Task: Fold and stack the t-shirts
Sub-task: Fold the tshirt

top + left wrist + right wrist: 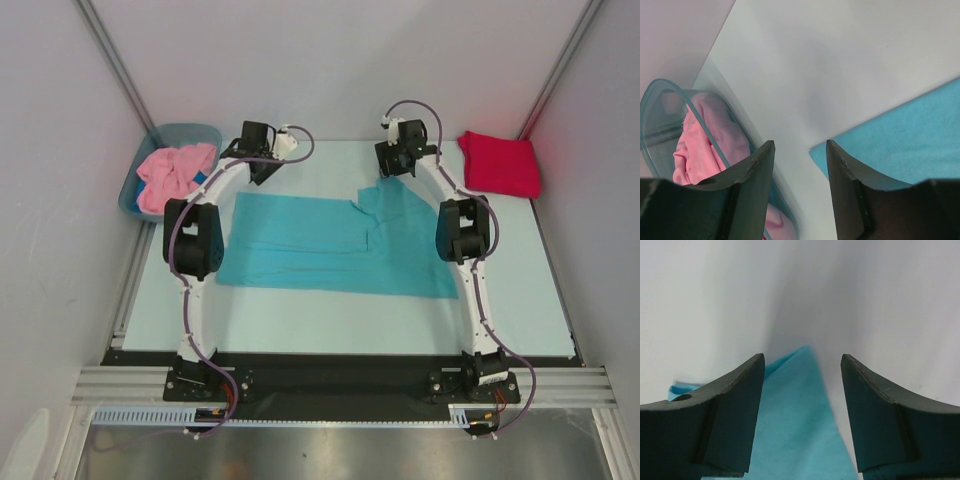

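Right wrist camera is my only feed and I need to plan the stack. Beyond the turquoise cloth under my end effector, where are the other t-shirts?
Observer: The crimson red cloth t-shirt lies folded at the far right corner of the table, apart from the turquoise cloth t-shirt.
Operator: And the third?
Observer: The pink cloth t-shirt sits crumpled in the grey-blue plastic tub at the far left.
Operator: Is the left end effector holding anything?
Observer: No. The left end effector is open and empty, beside the turquoise shirt's far left corner.
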You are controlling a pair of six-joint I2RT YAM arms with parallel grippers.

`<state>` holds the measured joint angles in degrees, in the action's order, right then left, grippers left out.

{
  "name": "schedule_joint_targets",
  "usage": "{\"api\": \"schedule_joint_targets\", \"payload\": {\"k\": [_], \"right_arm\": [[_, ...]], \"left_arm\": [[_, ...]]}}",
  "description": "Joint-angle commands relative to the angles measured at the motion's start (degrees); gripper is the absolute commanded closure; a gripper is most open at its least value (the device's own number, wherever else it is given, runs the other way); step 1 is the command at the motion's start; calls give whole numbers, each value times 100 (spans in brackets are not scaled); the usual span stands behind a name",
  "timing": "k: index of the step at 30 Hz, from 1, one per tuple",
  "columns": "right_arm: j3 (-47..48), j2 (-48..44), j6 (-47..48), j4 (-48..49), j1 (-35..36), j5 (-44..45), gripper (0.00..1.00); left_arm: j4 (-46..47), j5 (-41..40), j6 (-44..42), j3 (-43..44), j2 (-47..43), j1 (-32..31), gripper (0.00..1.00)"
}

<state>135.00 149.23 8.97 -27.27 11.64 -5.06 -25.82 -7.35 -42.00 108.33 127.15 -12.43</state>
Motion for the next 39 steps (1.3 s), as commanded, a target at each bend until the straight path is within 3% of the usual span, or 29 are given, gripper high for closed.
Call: {"api": "schedule_joint_targets", "payload": {"k": [1, 14, 22, 28, 35, 38, 39], "right_arm": [[316, 115, -220, 257, 119, -100, 34], [343, 212, -282, 353, 49, 110, 37], [308, 212, -229, 336, -65, 137, 44], [246, 203, -203, 318, -135, 163, 59], [202, 168, -177, 283, -162, 137, 65], [194, 142, -177, 266, -153, 102, 72], [202, 142, -168, 274, -153, 110, 81]], "left_arm": [[130, -47, 122, -58, -261, -76, 49], [148, -3, 148, -58, -463, -111, 49], [192, 6, 87, -23, -437, -208, 49], [253, -38, 43, -23, -437, -234, 48], [332, -187, -72, -102, -358, -225, 47], [306, -354, -11, -93, -253, -217, 46], [271, -415, 7, -93, -235, -208, 46]]}}
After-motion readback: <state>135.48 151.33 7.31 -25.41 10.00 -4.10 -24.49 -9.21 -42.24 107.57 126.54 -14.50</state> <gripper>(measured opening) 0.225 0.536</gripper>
